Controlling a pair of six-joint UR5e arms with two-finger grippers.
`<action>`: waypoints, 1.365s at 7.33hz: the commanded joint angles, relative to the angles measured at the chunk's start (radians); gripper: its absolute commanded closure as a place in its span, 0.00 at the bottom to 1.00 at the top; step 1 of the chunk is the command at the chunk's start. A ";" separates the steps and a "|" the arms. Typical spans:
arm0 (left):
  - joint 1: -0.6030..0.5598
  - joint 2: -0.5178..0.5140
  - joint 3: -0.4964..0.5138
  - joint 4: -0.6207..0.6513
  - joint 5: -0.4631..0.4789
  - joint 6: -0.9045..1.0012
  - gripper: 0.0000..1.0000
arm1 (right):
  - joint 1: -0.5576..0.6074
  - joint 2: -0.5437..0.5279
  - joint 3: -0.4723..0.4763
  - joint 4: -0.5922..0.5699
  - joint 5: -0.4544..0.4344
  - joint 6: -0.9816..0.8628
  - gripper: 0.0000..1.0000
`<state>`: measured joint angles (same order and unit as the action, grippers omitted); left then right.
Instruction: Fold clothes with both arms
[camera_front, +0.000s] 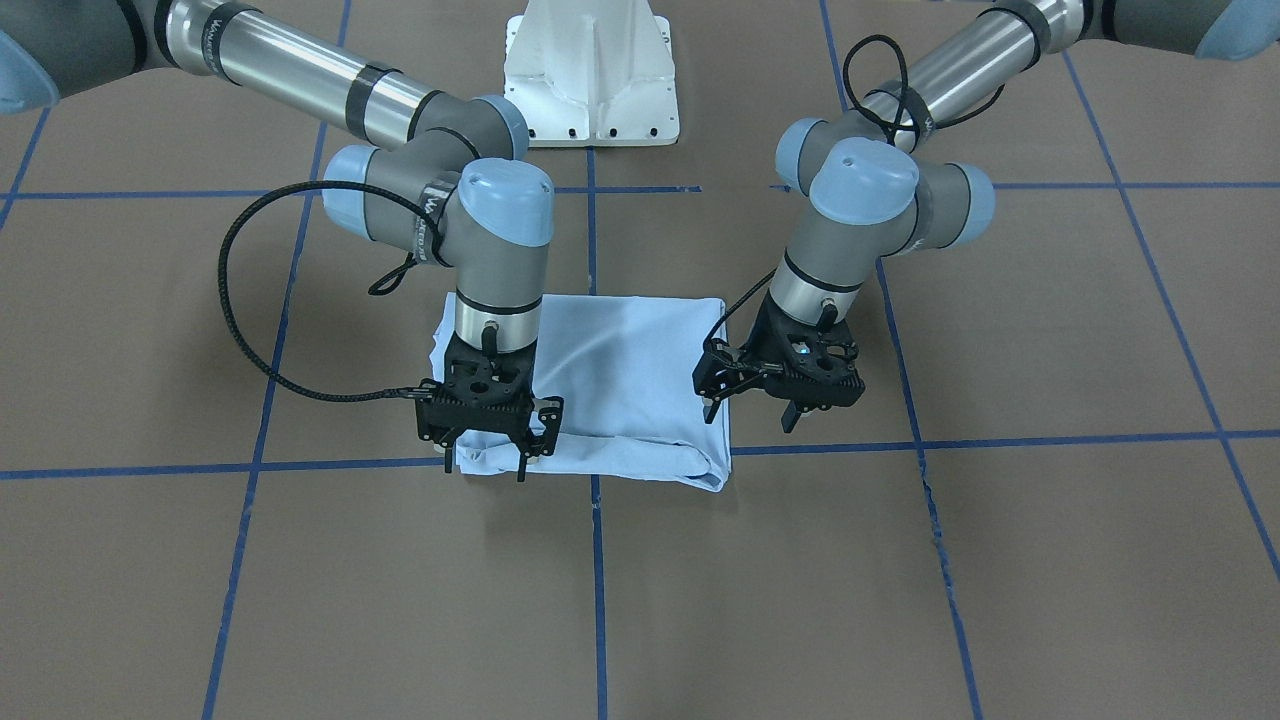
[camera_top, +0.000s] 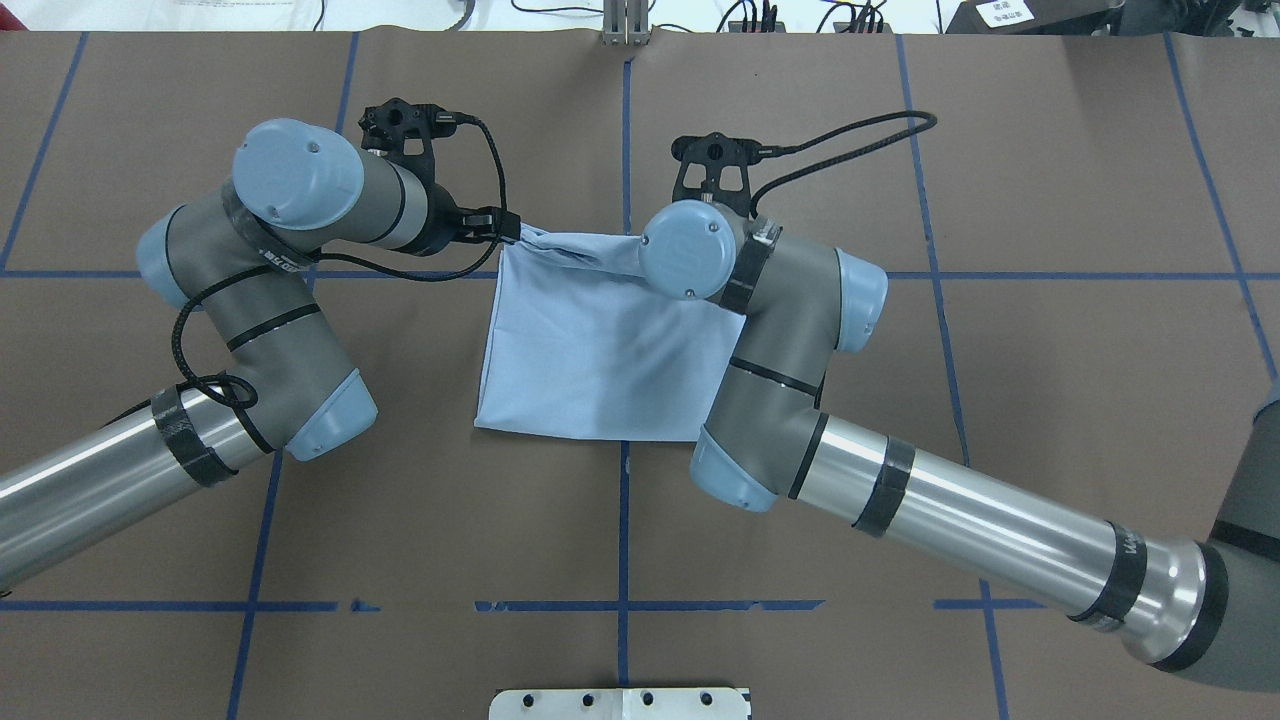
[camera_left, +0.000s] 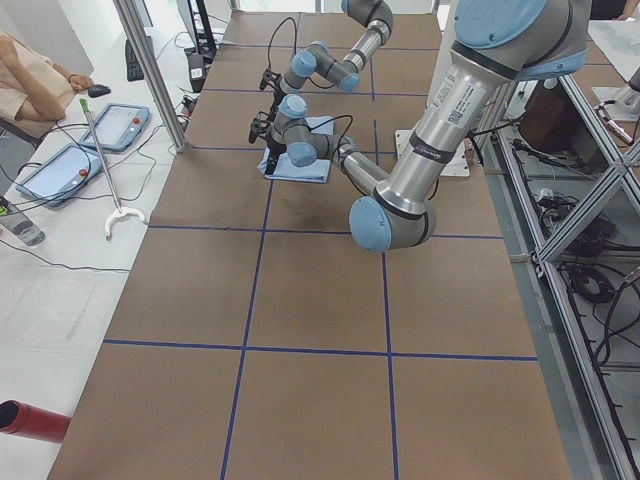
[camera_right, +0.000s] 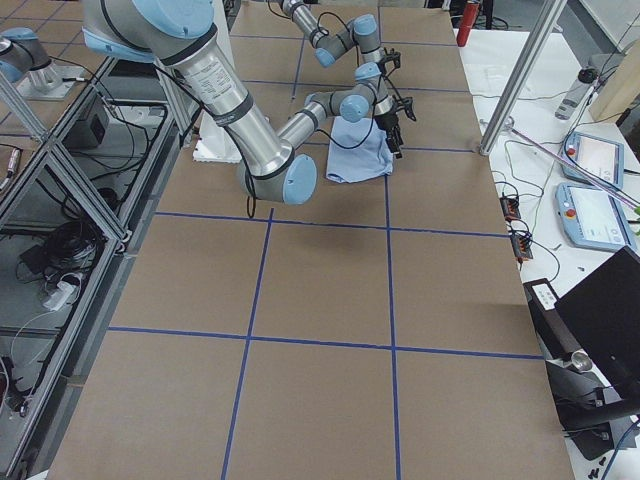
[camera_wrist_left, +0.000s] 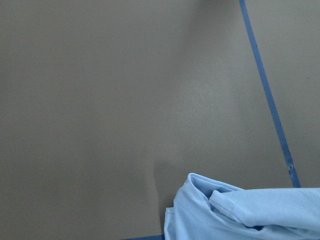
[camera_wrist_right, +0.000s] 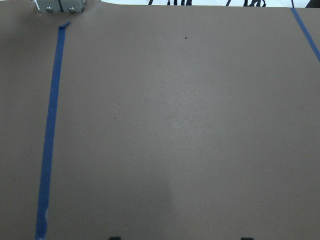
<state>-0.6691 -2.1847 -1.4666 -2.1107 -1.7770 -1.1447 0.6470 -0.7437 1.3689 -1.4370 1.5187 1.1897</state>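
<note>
While the left gripper (camera_front: 749, 420) and right gripper (camera_front: 485, 468) hang wide open, holding nothing, at its side edges, folded light blue T-shirt (camera_front: 625, 375) mid-table, brown table (camera_front: 1050, 580) gridded with blue tape (camera_front: 1050, 438), tablets (camera_left: 58, 172) beyond its edge

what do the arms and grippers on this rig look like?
The left arm and right arm match: silver tubes with black bands, grey joint housings, round light blue caps. A black braided cable loops along each. The left gripper and right gripper are black and two-fingered, with openwork frames.
</note>
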 joint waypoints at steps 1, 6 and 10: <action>0.075 -0.053 0.070 0.003 0.072 -0.055 0.00 | 0.074 -0.006 0.041 0.001 0.135 -0.070 0.00; 0.066 -0.162 0.247 -0.002 0.105 -0.037 0.00 | 0.080 -0.013 0.045 0.003 0.141 -0.073 0.00; -0.024 -0.211 0.365 -0.009 0.113 0.025 0.00 | 0.080 -0.072 0.107 0.003 0.152 -0.075 0.00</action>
<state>-0.6700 -2.3793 -1.1334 -2.1183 -1.6651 -1.1421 0.7271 -0.8004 1.4603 -1.4339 1.6631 1.1153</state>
